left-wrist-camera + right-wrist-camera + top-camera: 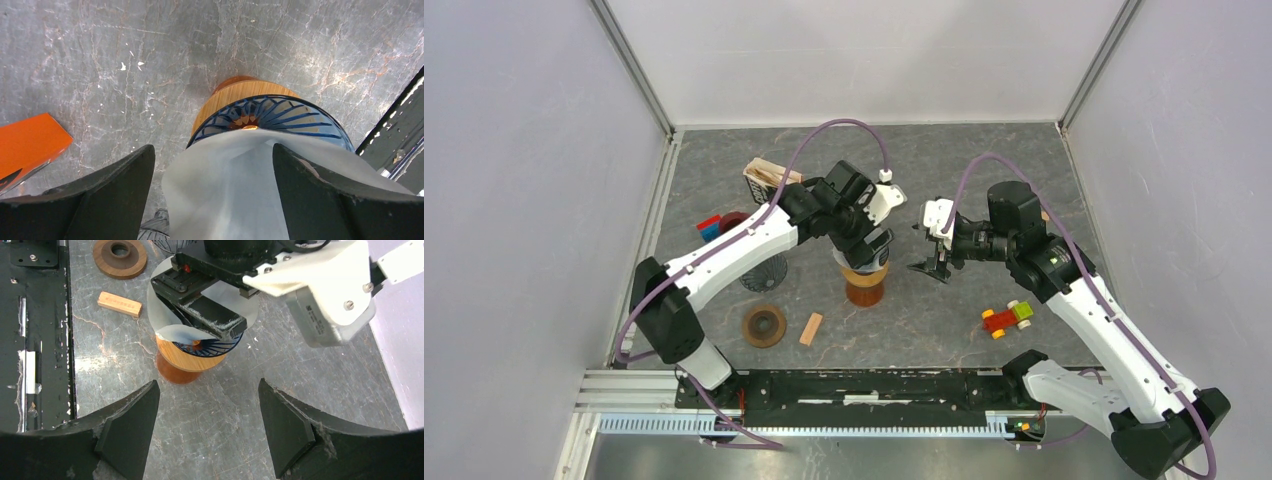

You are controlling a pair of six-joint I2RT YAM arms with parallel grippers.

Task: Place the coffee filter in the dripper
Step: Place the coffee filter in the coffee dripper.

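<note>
Left end effector (212,147) is released astride coffee filter (225,190) in dripper (270,112); right end effector (208,382) is open and empty beside the dripper.

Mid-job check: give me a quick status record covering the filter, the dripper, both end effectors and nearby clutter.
filter: white paper, draped over the dripper's top; cannot tell if seated
dripper: blue wire cone on a wooden stand, near ribs uncovered
left end effector: open, straddling the filter above the dripper
right end effector: open, empty, beside the dripper
clutter: wooden ring, wooden block, toy car
</note>
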